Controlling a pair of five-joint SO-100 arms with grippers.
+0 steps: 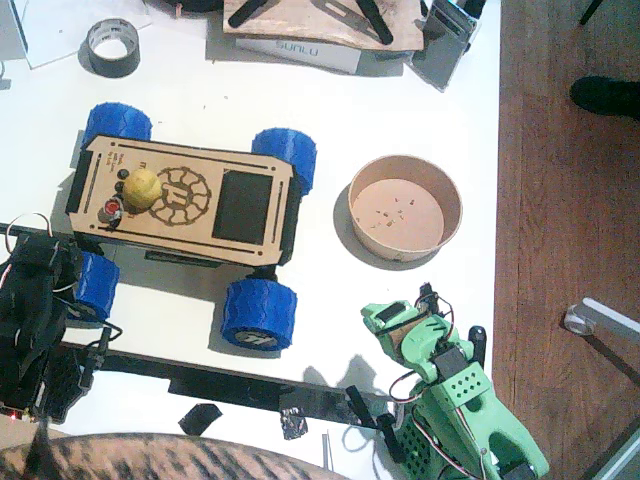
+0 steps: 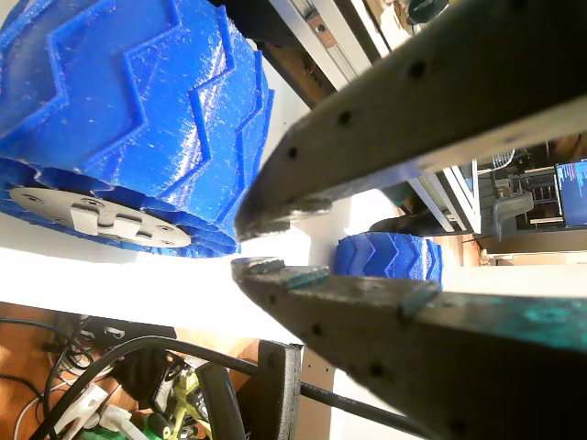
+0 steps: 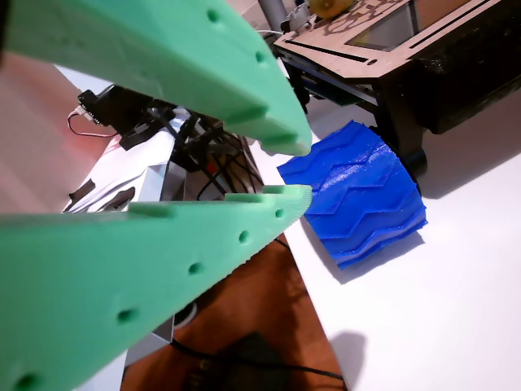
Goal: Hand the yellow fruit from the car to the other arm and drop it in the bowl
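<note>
A blue wheel (image 2: 128,119) fills a wrist view just beyond the black gripper (image 2: 246,246), whose jaws stand a narrow slit apart and hold nothing. In the fixed view the black left arm (image 1: 35,320) rests low at the table's (image 1: 400,110) near-left edge, beside the car's (image 1: 185,195) near-left wheel. The yellow fruit (image 1: 141,187) sits on the car's deck toward its left end, next to the red button (image 1: 109,211), up and a little right of that arm, clearly the closer one. Further right, the bowl (image 1: 405,206) stands empty near the table's right edge. The green gripper (image 1: 385,322) of the other arm (image 1: 455,400) waits at the near edge below the bowl, jaws nearly closed on nothing (image 3: 293,171).
</note>
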